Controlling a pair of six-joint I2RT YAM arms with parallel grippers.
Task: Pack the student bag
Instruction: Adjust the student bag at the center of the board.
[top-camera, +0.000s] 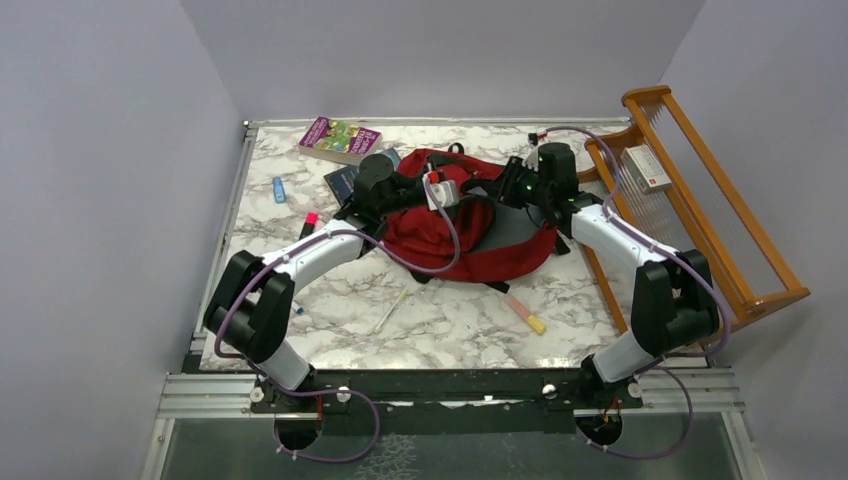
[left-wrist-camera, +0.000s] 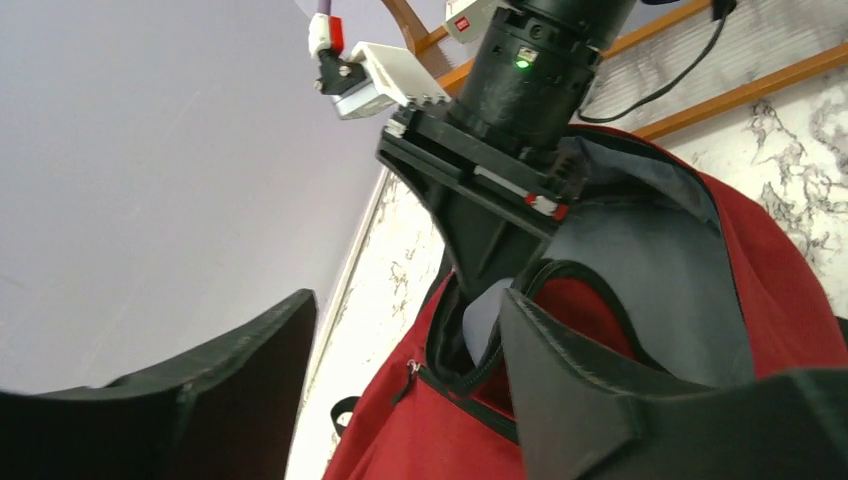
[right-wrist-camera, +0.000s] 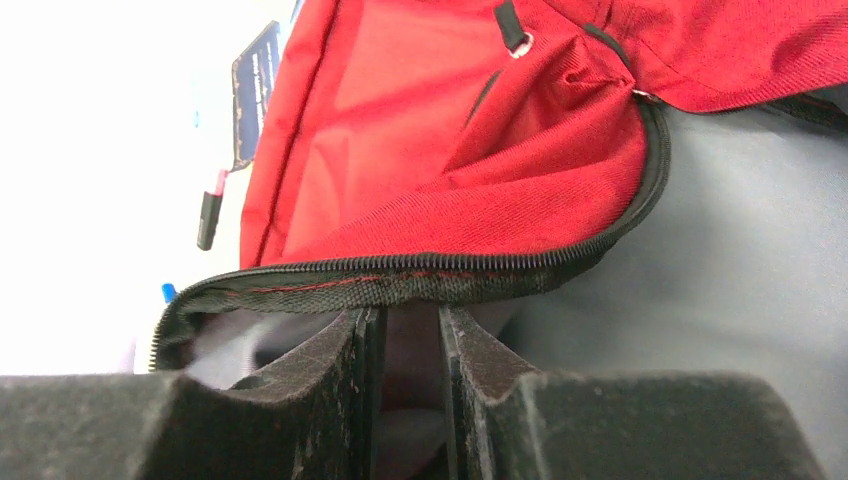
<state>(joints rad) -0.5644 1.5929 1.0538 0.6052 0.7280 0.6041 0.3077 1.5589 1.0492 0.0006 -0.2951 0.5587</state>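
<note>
Left claw stands wide with nothing between its fingers, poised just at the mouth of the student bag; right claw is drawn narrow, its tips at the bag's black zipper rim with grey lining beyond, and whether it pinches the fabric I cannot tell; the red bag lies on the far half of the marble table, its main compartment unzipped, both arms meeting over it; a purple book lies toward the far-left corner; a dark booklet sits just beside the bag's left side; an orange-and-yellow marker lies near its near edge; a wooden rack at the right holds a small box.
</note>
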